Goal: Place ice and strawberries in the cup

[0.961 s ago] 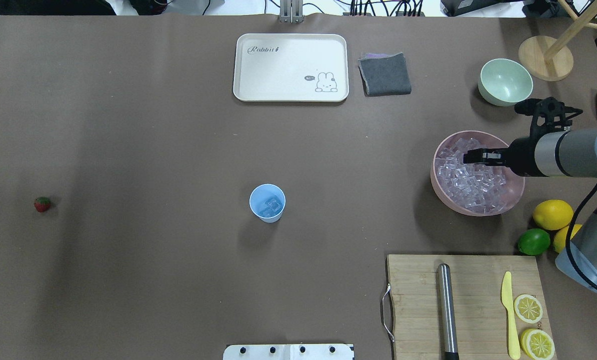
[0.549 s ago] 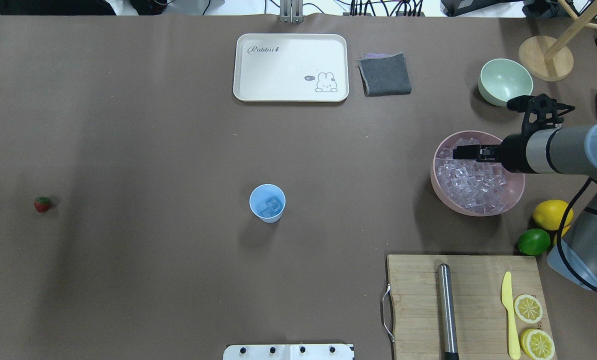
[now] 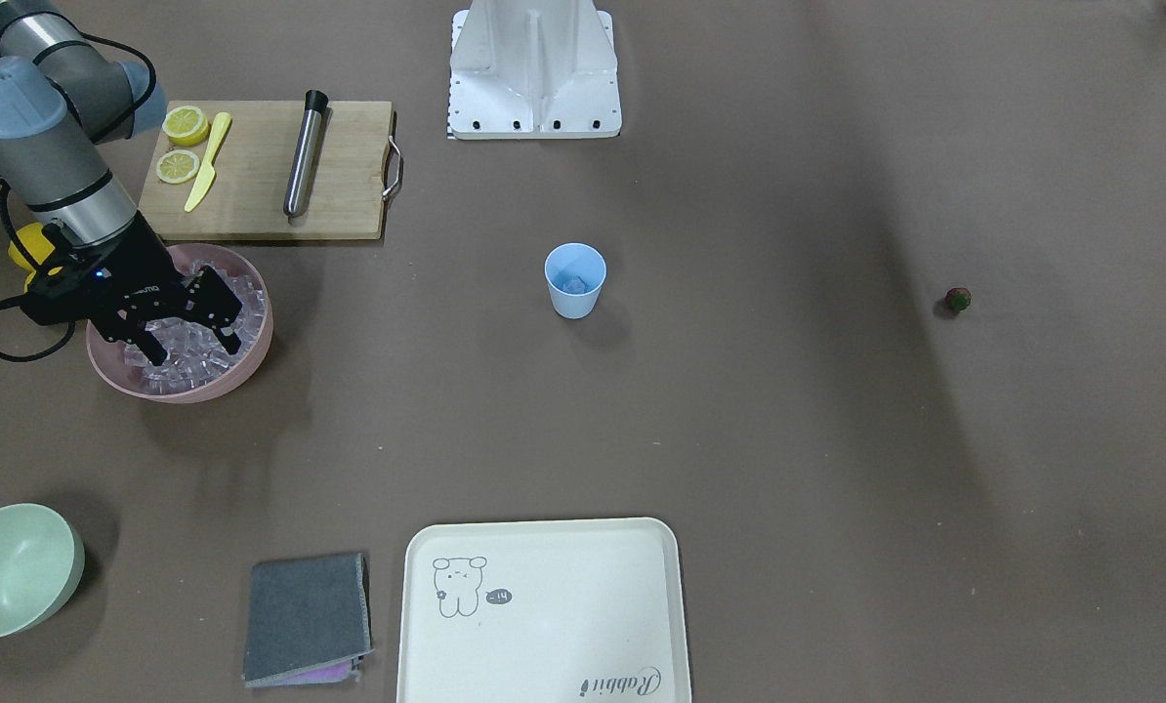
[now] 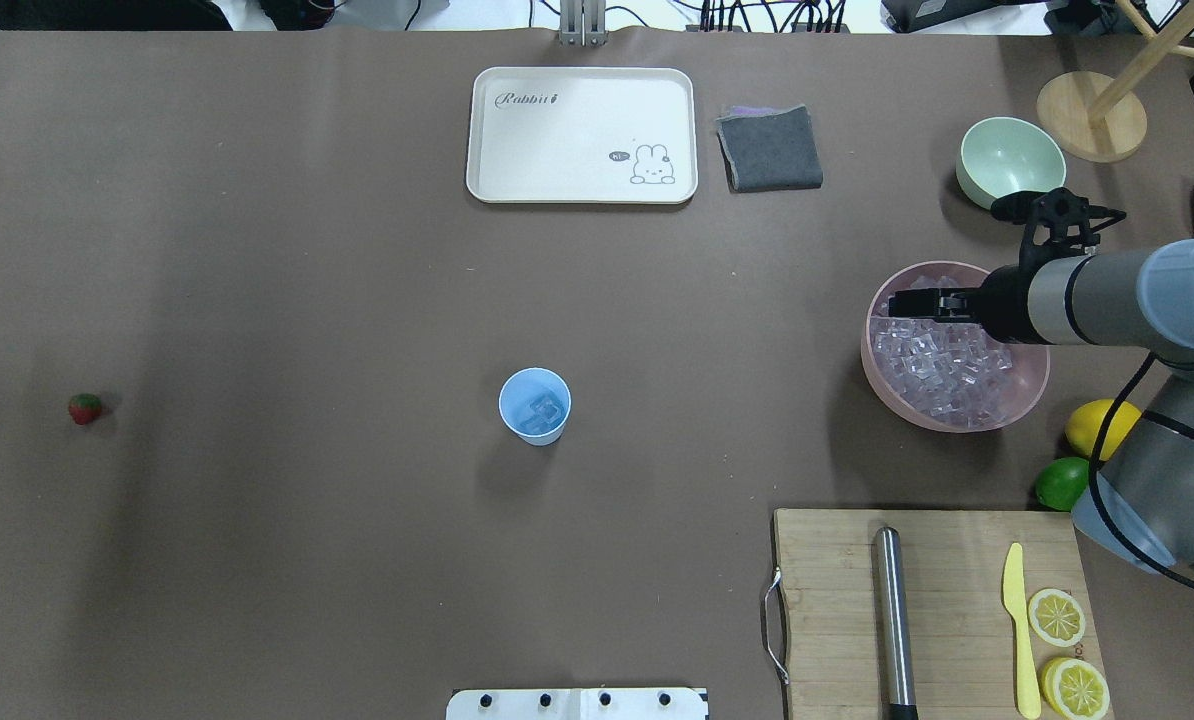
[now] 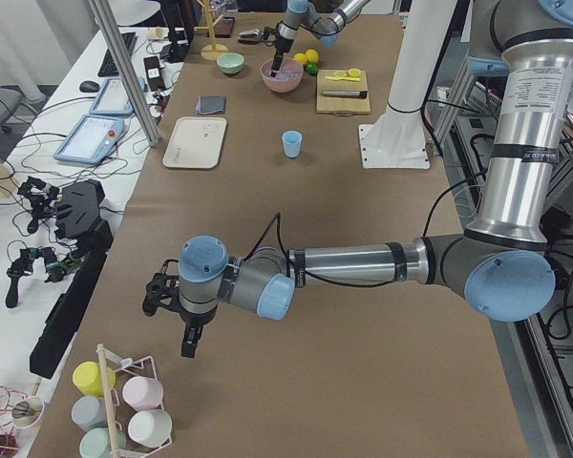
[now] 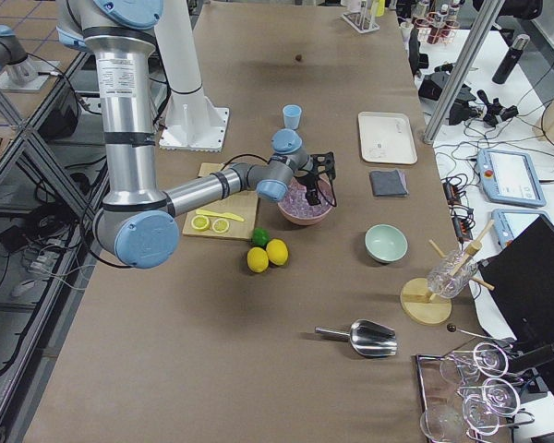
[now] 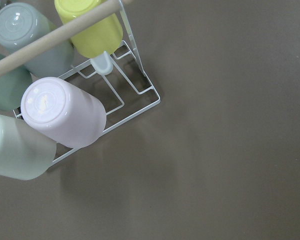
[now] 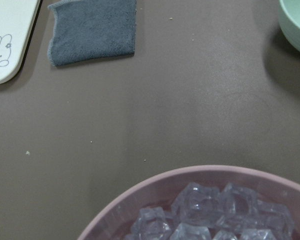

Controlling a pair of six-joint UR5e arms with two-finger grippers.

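Your right tool (image 3: 195,350) has slid toward the upper-left rim of the pink plastic bowl (image 4: 957,424) in the overhead view. Its fingers are spread over the clear glassy ice cubes (image 4: 942,375), pinching nothing, so another pick looks lined up. The small light blue plastic cup (image 3: 575,301) stands mid-frame on the brown bench (image 4: 257,250) with some ice inside, and the tiny red strawberry (image 4: 84,408) waits at far left. The left tool is empty; I cannot tell whether it is open or closed.

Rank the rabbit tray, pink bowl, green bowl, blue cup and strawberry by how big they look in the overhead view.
Largest to smallest:
1. rabbit tray
2. pink bowl
3. green bowl
4. blue cup
5. strawberry
No close calls.
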